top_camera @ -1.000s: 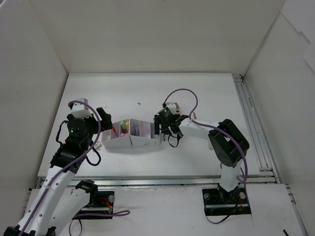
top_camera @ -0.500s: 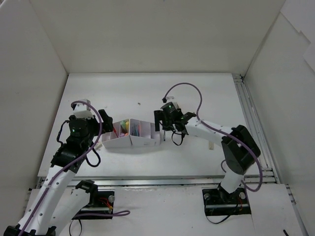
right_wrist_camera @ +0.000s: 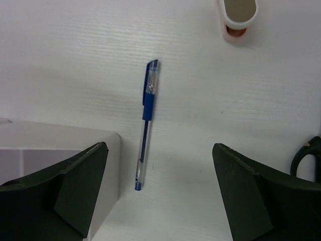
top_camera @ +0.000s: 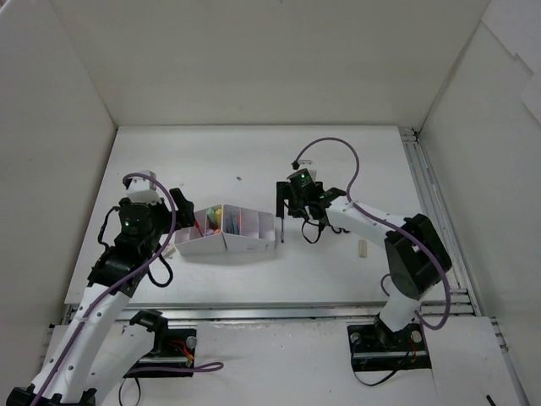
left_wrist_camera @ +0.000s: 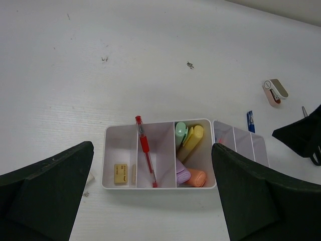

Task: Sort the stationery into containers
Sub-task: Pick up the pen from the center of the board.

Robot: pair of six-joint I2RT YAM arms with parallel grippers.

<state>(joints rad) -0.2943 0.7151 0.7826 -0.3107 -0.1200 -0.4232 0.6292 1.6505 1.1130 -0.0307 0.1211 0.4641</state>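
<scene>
The containers (left_wrist_camera: 159,154) are a white organizer (top_camera: 226,233) at mid-table. Its compartments hold a pale eraser (left_wrist_camera: 120,173), a red pen (left_wrist_camera: 145,153) and green (left_wrist_camera: 181,131), yellow (left_wrist_camera: 193,140), purple (left_wrist_camera: 181,175) and orange (left_wrist_camera: 197,177) markers. A blue pen (right_wrist_camera: 147,123) lies on the table just right of the organizer's right end (right_wrist_camera: 103,150). My right gripper (right_wrist_camera: 160,150) hovers open above that pen, holding nothing. A black scissors handle (right_wrist_camera: 307,158) shows at the right edge. My left gripper (left_wrist_camera: 152,168) is wide open over the organizer's left half, holding nothing.
A small pink-and-white oval item (right_wrist_camera: 239,14) lies beyond the blue pen. One loose pale eraser (top_camera: 363,248) lies left of the right arm's elbow, another (top_camera: 167,251) by the organizer's left end. White walls enclose the table on three sides.
My right gripper has risen a little by the organizer's right end. The left arm has barely moved.
</scene>
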